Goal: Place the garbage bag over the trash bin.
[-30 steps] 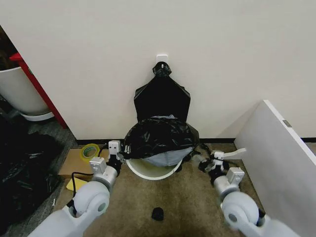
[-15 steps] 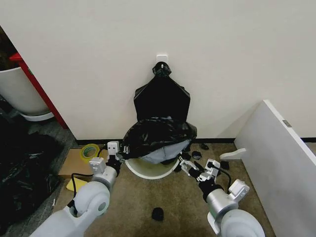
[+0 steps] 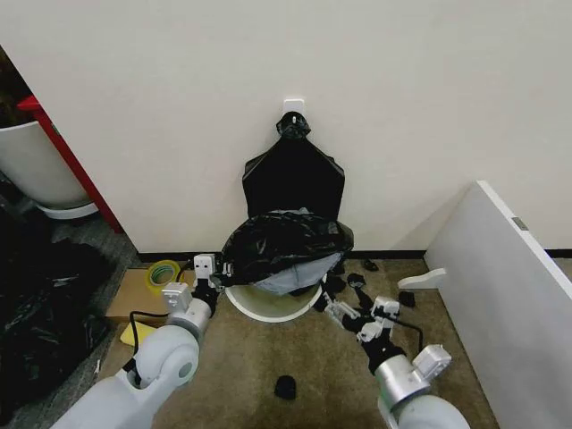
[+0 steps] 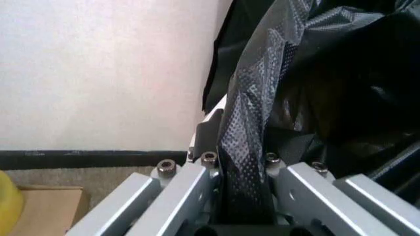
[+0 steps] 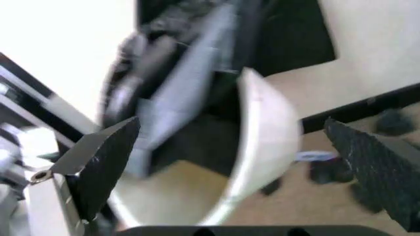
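Note:
The garbage bag (image 3: 284, 248) is a crinkled black heap draped over the back of the trash bin (image 3: 268, 310), whose cream rim shows in front below it. My left gripper (image 3: 206, 273) is at the bin's left side, shut on a strip of the bag's edge (image 4: 244, 147); the bag (image 4: 321, 73) bulges beyond the fingers (image 4: 190, 182). My right gripper (image 3: 336, 308) hangs open just off the bin's front right. In the right wrist view its gripper (image 5: 229, 132) frames the bin's rim (image 5: 266, 142) between dark pads (image 5: 108, 164), touching nothing.
A flat black bundle (image 3: 293, 176) hangs from a wall hook behind the bin. A white panel (image 3: 511, 268) leans at the right. Tape roll (image 3: 163, 273) and cardboard (image 3: 134, 295) lie at the left, near a black plastic pile (image 3: 40, 308). Small black scraps (image 3: 285, 387) dot the carpet.
My right arm has swung in from the right, bringing its gripper close to the bin's front right rim. The bag's right edge has drawn in slightly. The left gripper has held still.

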Motion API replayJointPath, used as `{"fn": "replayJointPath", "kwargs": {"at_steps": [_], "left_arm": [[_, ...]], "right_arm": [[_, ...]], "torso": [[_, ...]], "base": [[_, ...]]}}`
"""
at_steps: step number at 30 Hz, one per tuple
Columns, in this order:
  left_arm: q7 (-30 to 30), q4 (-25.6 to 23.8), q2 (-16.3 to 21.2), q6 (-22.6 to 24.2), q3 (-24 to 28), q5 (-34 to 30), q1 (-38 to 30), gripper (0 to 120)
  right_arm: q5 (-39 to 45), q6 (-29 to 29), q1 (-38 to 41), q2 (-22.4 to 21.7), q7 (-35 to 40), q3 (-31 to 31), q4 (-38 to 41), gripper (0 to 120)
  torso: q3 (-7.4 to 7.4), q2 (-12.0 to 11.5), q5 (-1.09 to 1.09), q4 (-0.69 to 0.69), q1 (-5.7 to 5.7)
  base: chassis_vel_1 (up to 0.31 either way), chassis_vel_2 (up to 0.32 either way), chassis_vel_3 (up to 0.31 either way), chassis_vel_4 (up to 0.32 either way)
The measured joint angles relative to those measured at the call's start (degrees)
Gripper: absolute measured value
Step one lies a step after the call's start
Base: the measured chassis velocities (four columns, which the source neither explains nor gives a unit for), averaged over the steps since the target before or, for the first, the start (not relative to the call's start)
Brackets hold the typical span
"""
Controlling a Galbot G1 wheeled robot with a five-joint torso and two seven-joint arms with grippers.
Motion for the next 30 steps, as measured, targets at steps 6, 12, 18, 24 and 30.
{"fn": "replayJointPath", "kwargs": {"at_steps": [6,12,18,24,30], "left_arm": [[0.00,-0.31,-0.15,-0.02,0.06,0.20,0.19,0],[0.01,-0.97,-0.25,0.03,0.18,0.45,0.62,0],[-0.04,-1.72,-0.21,0.15,0.19,0.57,1.04,0],[-0.07,-1.94,-0.09,0.15,0.15,0.59,1.27,0],[-0.08,-2.01,-0.34,0.15,0.23,0.61,1.31,0]], "right_arm": [[11.41,0.03,0.59,1.46,-1.25,-0.76,4.21,100],[15.87,-0.09,3.22,3.83,-2.05,-2.02,2.96,100],[17.32,-0.54,5.43,6.28,-2.56,-2.83,0.52,98],[17.17,-0.47,5.68,6.58,-3.67,-2.75,-0.66,79],[16.75,0.40,5.48,6.66,-5.63,-2.35,-1.13,57]], "torso": [[0.00,0.00,0.00,0.00,0.00],[0.00,0.00,0.00,0.00,0.00],[0.00,0.00,0.01,0.01,0.00],[0.01,0.00,0.01,0.00,0.00],[0.00,0.00,0.01,0.00,0.00]], "base": [[0.000,0.000,0.000,0.000],[0.000,0.000,0.000,0.000],[0.000,0.000,0.000,0.000],[0.000,0.000,0.000,0.000],[0.000,0.000,0.000,0.000]]}}
